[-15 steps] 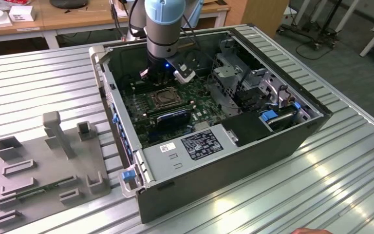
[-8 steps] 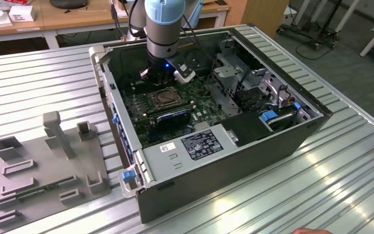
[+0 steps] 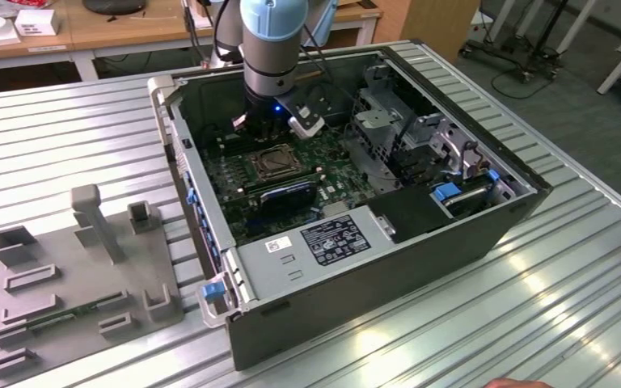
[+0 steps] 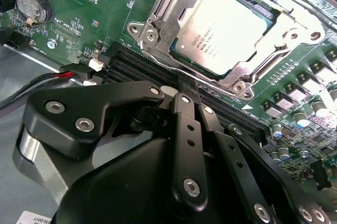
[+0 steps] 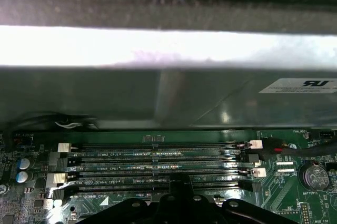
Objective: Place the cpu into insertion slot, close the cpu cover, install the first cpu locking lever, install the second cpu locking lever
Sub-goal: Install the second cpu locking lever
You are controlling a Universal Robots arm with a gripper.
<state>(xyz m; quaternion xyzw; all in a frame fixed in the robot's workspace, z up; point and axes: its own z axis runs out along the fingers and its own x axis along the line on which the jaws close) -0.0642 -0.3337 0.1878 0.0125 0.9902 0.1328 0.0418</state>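
The cpu [image 4: 226, 29], a pale silvery square, lies in the insertion slot [image 3: 272, 164] on the green motherboard. The cpu cover [image 4: 158, 21], a silvery metal frame, lies flat over its edges. A thin metal lever rod [image 4: 210, 80] runs along the socket's side nearest the memory slots. My gripper [image 4: 188, 84] has its black fingers brought together to one narrow tip, which rests at that rod on the socket's edge, with nothing held. In the exterior view the gripper [image 3: 271, 129] reaches down into the open computer case just behind the socket. In the first wrist view the gripper [image 5: 181, 181] stands over the memory slots.
Long black memory slots [image 5: 158, 163] lie beside the socket. A coin battery [image 4: 32, 5] and red-black cables [image 4: 68, 74] sit nearby. The grey power supply box [image 3: 327, 238] and a drive cage [image 3: 397, 121] crowd the case. A grey fixture plate [image 3: 73, 275] lies on the slatted table.
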